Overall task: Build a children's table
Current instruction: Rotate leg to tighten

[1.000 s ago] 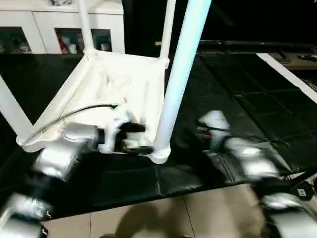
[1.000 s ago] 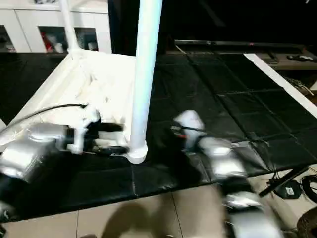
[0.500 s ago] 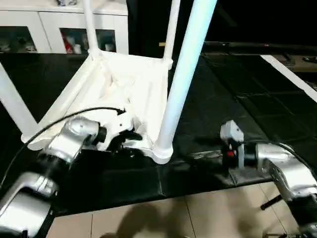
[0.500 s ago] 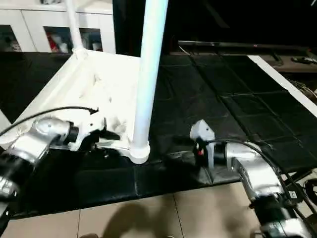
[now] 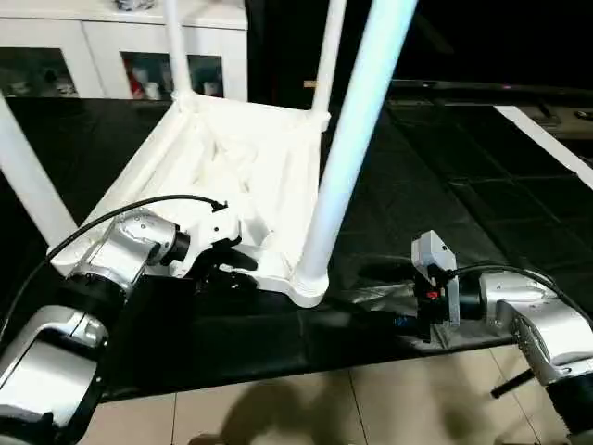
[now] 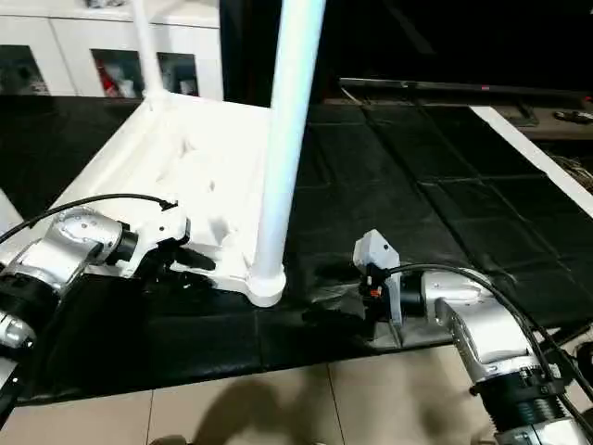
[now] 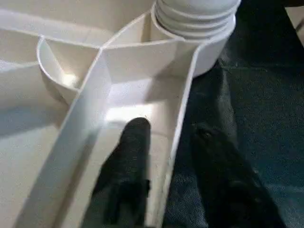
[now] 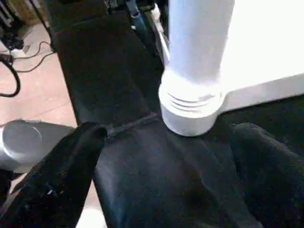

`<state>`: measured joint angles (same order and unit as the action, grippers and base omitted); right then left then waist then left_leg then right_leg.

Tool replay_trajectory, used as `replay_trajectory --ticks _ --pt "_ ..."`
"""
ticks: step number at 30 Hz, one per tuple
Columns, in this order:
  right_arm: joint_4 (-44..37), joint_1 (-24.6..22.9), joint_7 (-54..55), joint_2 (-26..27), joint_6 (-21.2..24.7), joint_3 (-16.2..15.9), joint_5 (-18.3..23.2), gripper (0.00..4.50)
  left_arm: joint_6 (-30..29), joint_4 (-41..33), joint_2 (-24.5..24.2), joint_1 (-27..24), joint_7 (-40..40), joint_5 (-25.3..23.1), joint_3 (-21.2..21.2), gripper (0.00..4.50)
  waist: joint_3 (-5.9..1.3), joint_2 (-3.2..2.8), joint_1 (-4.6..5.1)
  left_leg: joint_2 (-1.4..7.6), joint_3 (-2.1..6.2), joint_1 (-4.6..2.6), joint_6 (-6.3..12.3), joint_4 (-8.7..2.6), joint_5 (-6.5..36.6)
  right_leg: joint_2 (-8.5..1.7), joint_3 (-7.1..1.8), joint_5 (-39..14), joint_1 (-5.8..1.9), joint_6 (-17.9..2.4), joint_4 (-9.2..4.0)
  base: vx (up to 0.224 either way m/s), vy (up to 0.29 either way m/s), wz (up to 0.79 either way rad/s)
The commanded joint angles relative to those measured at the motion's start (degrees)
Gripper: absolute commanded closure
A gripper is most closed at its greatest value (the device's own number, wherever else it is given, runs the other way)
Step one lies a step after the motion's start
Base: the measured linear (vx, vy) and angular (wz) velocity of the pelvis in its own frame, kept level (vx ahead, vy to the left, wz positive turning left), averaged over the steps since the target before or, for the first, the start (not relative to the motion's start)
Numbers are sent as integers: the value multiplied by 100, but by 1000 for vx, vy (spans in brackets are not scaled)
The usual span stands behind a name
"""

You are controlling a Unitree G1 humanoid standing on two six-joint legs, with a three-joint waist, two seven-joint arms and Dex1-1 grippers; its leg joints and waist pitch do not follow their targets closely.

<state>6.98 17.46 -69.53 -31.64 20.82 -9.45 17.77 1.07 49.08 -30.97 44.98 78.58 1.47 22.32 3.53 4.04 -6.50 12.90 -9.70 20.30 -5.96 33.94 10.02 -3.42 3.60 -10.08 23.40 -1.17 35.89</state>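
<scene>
Closing since a second ago, the left gripper [image 7: 166,156] fingers are straddling the children's table [image 5: 243,158] rim near its corner socket [image 7: 209,45], which is holding a leg [image 5: 350,139]. Facing that socket, the right gripper [image 8: 161,166] fingers are standing wide, holding nothing.

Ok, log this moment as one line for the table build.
stage: legs in, table upside down on mat | left gripper: straddling rim by near leg | right gripper: open, facing that leg's socket, no contact

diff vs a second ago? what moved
Left gripper is closing its jaws around the table top's edge wall beside the near corner socket. Right gripper pulled back from the near leg, jaws wide open, facing it. The table, legs up on the black mat, stayed put.
</scene>
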Motion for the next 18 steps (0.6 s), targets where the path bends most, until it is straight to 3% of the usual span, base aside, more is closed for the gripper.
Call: replay_trajectory --ticks 1,11,18 --pt "-124 -72 -66 -114 82 8 50 0 101 68 41 170 100 -90 20 338 -394 -86 -22 44 -14 -46 -40 -394 1351 -416 -256 -1543 -307 -942 -476 0 0 0" --pt "-315 -169 -48 -167 196 9 120 0 331 529 168 434 319 -299 89 426 -393 -115 -39 39 -5 -44 -63 -398 1402 -422 -252 -1549 -326 -958 -486 0 0 0" --pt "-360 -204 -34 -169 209 19 114 0 491 735 226 511 408 -470 153 448 -402 -97 -27 34 -7 -25 -43 -389 1308 -419 -250 -1232 -355 -1081 -456 0 0 0"
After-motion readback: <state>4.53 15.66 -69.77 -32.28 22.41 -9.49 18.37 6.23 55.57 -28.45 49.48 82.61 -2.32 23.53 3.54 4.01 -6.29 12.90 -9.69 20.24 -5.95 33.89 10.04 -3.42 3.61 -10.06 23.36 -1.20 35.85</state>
